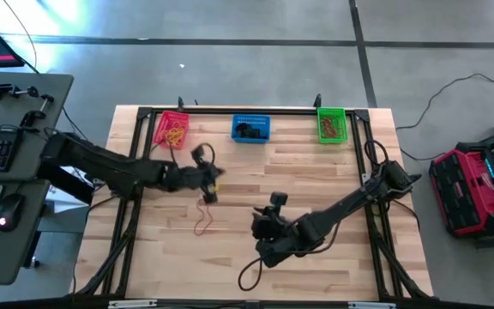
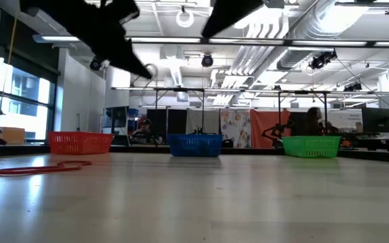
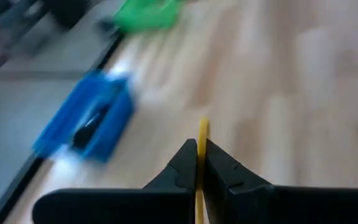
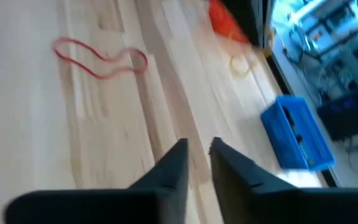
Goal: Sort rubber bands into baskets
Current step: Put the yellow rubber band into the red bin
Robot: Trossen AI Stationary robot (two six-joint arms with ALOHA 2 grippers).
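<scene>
My left gripper (image 1: 211, 177) hangs over the table's left middle, shut on a thin yellow rubber band (image 3: 202, 134). My right gripper (image 4: 197, 157) is over the near middle (image 1: 268, 225), open with nothing between its fingers. A thin red rubber band (image 1: 202, 215) lies flat on the table to the left of my right gripper; it also shows in the right wrist view (image 4: 101, 59) and the low view (image 2: 42, 167). The red basket (image 1: 171, 129), blue basket (image 1: 250, 128) and green basket (image 1: 332, 125) stand in a row along the far edge, each with bands inside. My left gripper pinches the yellow band between its two fingers. A short piece of the band (image 3: 202, 127) sticks out past the fingertips (image 3: 185, 158), and the strand runs along the fingers. The fingers slant down toward the far right. The gripper is raised above the table.
In the right wrist view a yellow loop (image 4: 241, 62) shows near the red basket (image 4: 225, 18); whether it lies on the table I cannot tell. A black frame (image 1: 230, 110) borders the table. Bare wood spreads at the centre and right (image 1: 333, 184).
</scene>
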